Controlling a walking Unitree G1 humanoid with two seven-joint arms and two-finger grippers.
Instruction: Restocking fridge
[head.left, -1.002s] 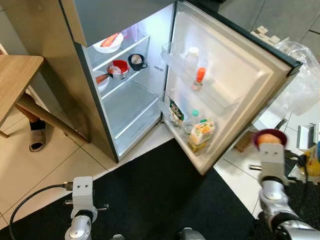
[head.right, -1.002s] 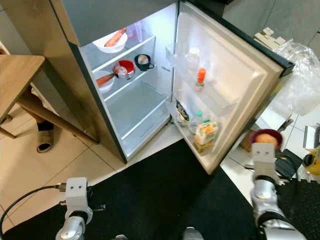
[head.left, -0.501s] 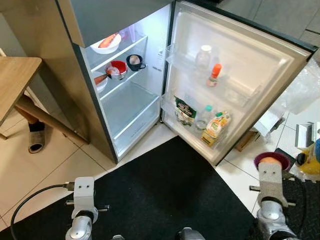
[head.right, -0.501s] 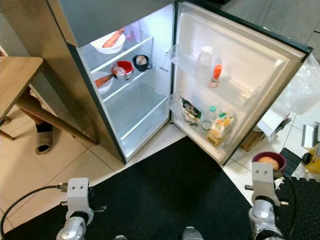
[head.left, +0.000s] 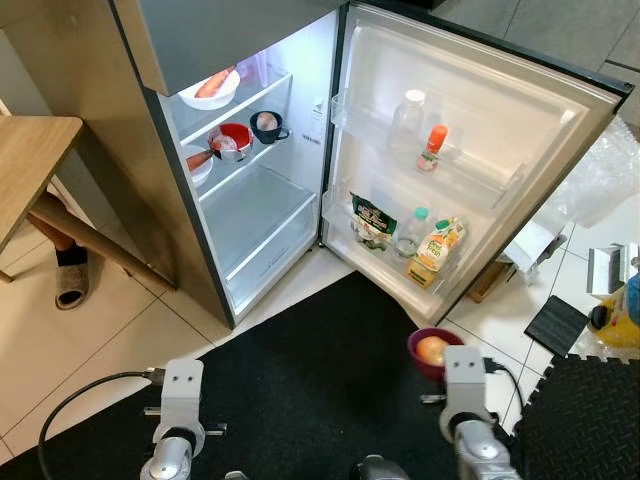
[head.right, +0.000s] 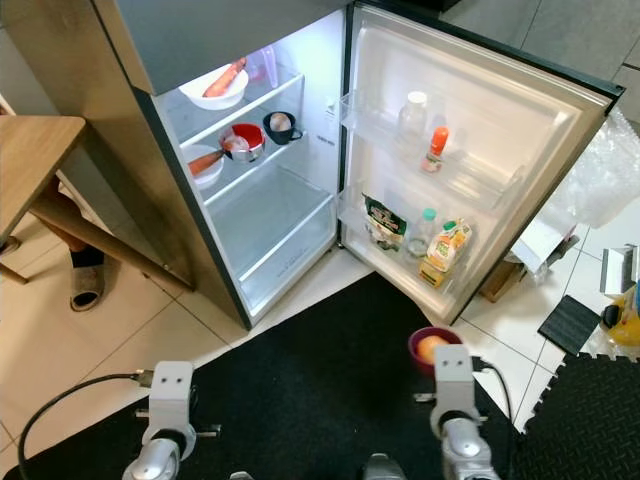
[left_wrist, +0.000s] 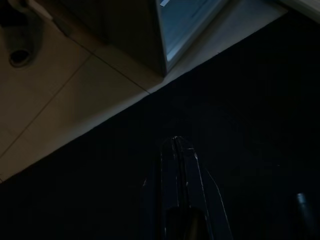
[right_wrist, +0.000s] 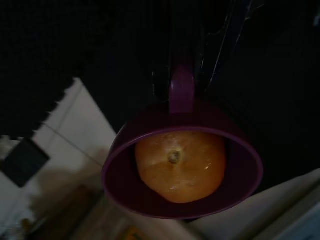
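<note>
Right end effector (head.left: 437, 352) gripped the handle of the purple cup (head.left: 430, 351) holding an orange fruit (right_wrist: 180, 165), with the open fridge (head.left: 262, 215) ahead-left.

- You see two silver arms, each ending in a white boxy wrist block (head.left: 182, 385) with two dark screws.
- A black cable (head.left: 75, 420) loops from your left wrist.

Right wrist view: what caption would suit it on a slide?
Right gripper holding a purple cup by its handle, an orange inside.
</note>
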